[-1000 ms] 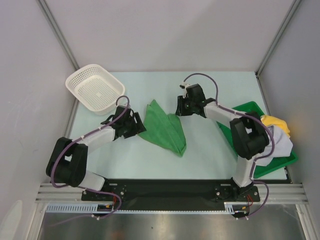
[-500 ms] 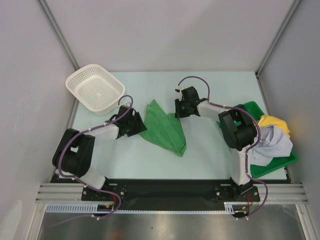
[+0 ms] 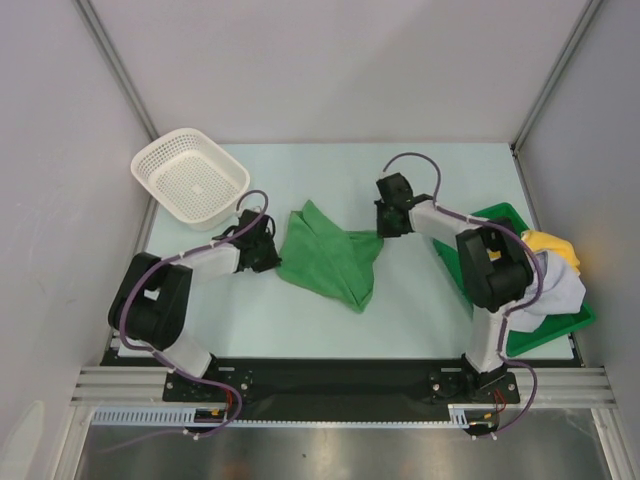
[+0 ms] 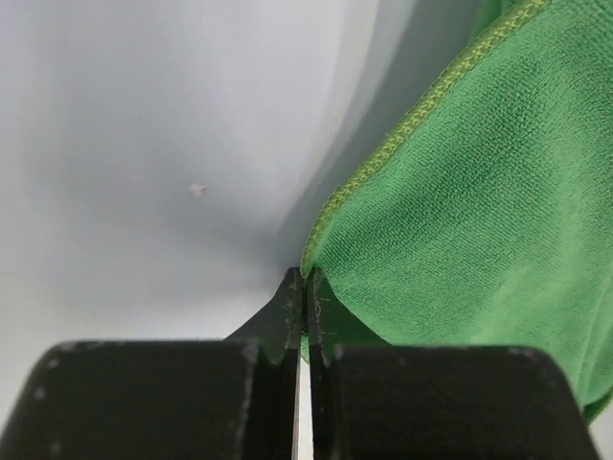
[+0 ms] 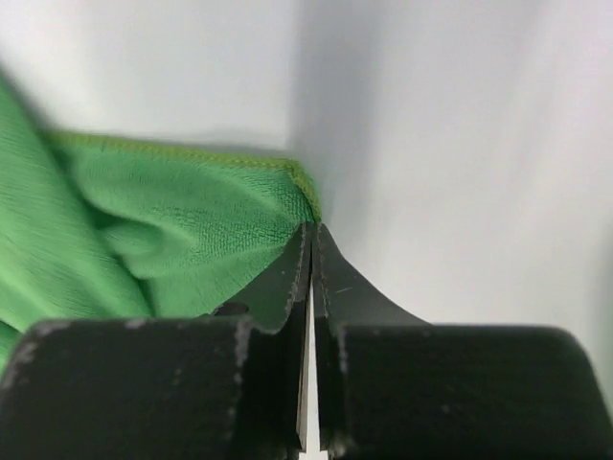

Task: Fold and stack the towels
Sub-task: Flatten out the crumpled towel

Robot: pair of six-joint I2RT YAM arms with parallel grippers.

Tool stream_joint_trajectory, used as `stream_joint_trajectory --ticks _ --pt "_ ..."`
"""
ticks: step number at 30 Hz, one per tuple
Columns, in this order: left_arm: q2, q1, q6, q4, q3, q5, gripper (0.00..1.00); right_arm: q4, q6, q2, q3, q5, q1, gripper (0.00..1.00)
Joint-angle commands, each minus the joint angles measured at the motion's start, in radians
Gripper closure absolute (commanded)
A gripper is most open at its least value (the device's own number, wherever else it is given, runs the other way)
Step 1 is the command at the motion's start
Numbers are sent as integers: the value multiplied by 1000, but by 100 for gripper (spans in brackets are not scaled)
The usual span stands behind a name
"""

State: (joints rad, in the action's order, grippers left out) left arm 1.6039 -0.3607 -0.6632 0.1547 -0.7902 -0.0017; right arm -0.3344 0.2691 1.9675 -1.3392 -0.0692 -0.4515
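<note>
Both grippers have clamped down since a second ago, and the green towel (image 3: 330, 258) now lies wider across the middle of the table (image 3: 420, 300), its right corner drawn out to the right where before it lay narrower and bunched. My left gripper (image 3: 271, 257) sits low at the towel's left edge, and my right gripper (image 3: 384, 231) is at the far right corner. On the left wrist camera I see the fingers pressed together, with the hemmed edge of the green towel pinched at their tips and the cloth rising away to the right. The right wrist camera shows much the same: jaws together, the stitched corner caught between the tips, the rest of the cloth trailing off to the left. A yellow towel (image 3: 548, 243) and a pale towel (image 3: 562, 290) are heaped in the green tray (image 3: 497, 213) at the right edge, partly behind my right arm. The white basket (image 3: 190, 180) stands in the far left corner, apart from the cloth.
</note>
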Motion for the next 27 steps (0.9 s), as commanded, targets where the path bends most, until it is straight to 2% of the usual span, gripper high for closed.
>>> stream_joint_trajectory --ticks 1,5,9,12,15,20,22,23,24,26,27 --pt "-54 0 45 117 -50 -98 100 -196 116 -155 101 -168 42 100" --pt "-105 0 43 161 -52 -170 100 -210 173 -378 279 -142 40 100" --pt "-125 0 34 201 -38 -210 100 -226 174 -482 348 -172 43 100" --pt "-162 0 7 213 12 -228 100 -215 159 -521 362 -181 53 100" --pt "-261 -1 -42 243 86 -259 100 -138 93 -542 368 -115 53 100" --pt "-505 -30 -96 247 204 -245 100 -126 70 -495 301 -83 63 100" --pt "-533 -30 -85 256 215 -236 100 -74 46 -478 278 15 56 100" --pt "-541 -30 -81 261 212 -238 100 -54 23 -469 266 58 42 89" --pt "-536 -30 -79 267 203 -242 100 -43 -19 -451 208 166 36 82" --pt "-523 -30 -79 281 194 -245 100 -2 -60 -373 131 264 21 70" --pt "-507 -30 -81 281 192 -242 100 12 -88 -340 91 300 2 68"
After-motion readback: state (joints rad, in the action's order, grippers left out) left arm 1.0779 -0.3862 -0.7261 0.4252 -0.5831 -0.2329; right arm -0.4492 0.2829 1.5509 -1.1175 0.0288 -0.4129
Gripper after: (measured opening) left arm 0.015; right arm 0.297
